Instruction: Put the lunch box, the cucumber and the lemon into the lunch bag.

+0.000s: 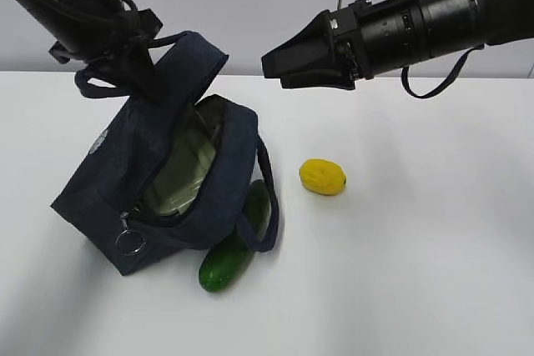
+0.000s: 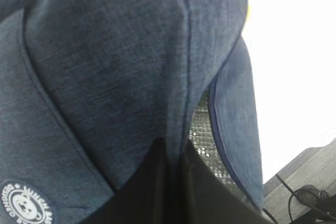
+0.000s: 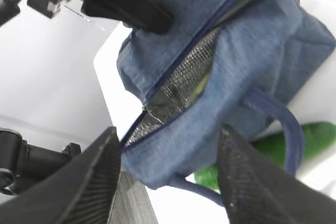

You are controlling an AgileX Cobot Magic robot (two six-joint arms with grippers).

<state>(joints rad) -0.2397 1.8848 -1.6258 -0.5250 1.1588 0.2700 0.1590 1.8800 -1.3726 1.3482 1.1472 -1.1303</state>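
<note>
Smooth cucumber [image 1: 232, 249] lies against denim-textured lunch bag [image 1: 117, 177], silver-lined.

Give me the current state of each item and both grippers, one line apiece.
lunch bag: unzipped, tilted, lid flap held up.
lunch box: inside the bag, green lid showing.
cucumber: lying on the table against the bag, partly under a handle loop.
lemon: on the table, clear of the bag.
left gripper: shut on the bag's flap.
right gripper: open, empty, in the air above the table.
</note>
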